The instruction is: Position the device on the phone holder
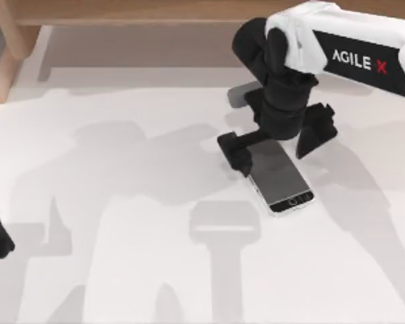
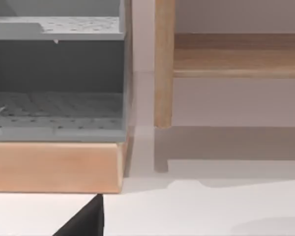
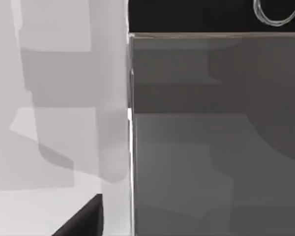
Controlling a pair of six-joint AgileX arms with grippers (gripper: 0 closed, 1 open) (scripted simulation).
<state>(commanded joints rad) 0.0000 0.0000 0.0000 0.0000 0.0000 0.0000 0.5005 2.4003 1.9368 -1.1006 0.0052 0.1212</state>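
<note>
Between the right gripper's (image 1: 278, 150) wide-spread black fingers (image 1: 237, 154) lies the slim dark-screened, silver-edged smartphone (image 1: 283, 181) flat on the white table (image 1: 121, 270), seemingly ungrasped; close squarely across its long edges.

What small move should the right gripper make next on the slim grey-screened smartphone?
Probably close the fingers. The right gripper sits low over the slim silver-edged smartphone lying flat on the white table, one finger on each long side, apparently open and not yet clamped.

The white bench (image 1: 121, 270) carried a phone (image 1: 282, 179) lying flat, right of centre. A wooden shelf unit (image 1: 3, 61) stood at its far left corner.
</note>
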